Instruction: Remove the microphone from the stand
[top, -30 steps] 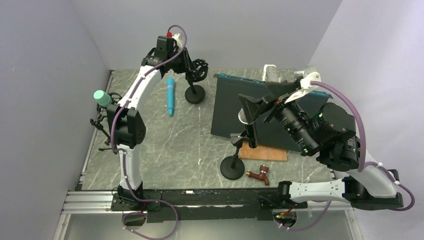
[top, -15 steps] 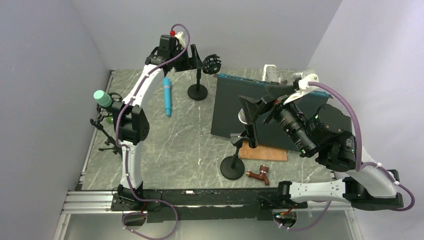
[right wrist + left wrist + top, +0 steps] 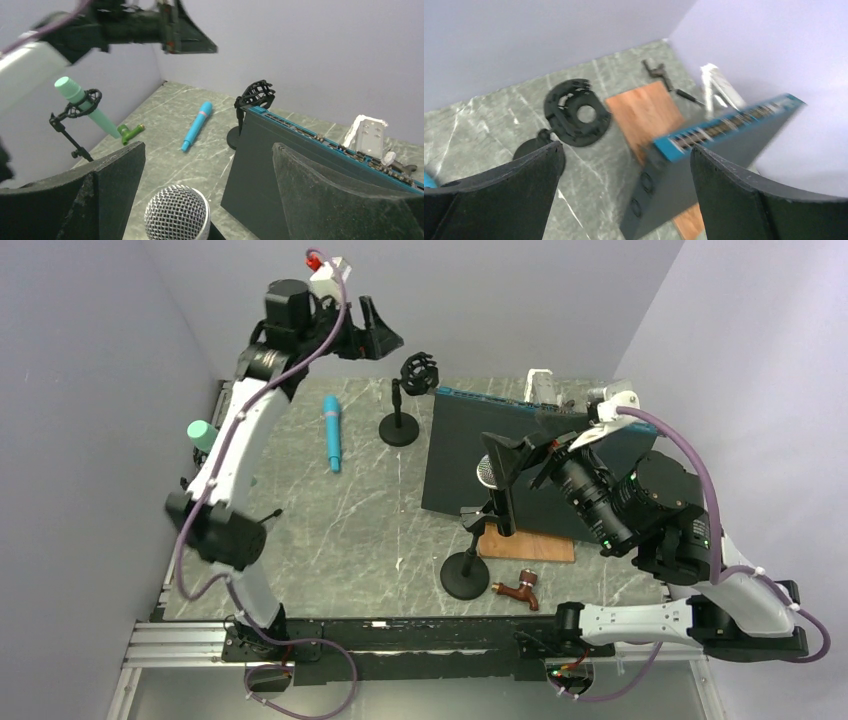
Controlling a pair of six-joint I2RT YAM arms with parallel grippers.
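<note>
A silver mesh-headed microphone [image 3: 177,212] stands in a black stand [image 3: 465,575] at centre right. Its head [image 3: 484,472] sits low between the fingers of my open right gripper [image 3: 207,147], apart from both; the body is hidden below the frame. A blue microphone [image 3: 331,432] lies flat on the table, left of an empty stand with a round shock mount [image 3: 418,373]. My left gripper [image 3: 385,330] hangs open high above and left of that mount [image 3: 574,112], holding nothing. A mint microphone [image 3: 85,105] stays clipped in a stand at the far left.
A dark panel with a blue top edge [image 3: 470,455] stands upright behind the silver microphone, over a wooden board [image 3: 527,545]. A brown tap fitting [image 3: 518,589] lies by the stand's base. A green fitting [image 3: 131,131] lies near the mint microphone. A white bracket [image 3: 370,132] sits back right.
My left gripper has opened, let go of the empty stand's shock mount and risen. The stand now stands upright. The right arm has not moved.
</note>
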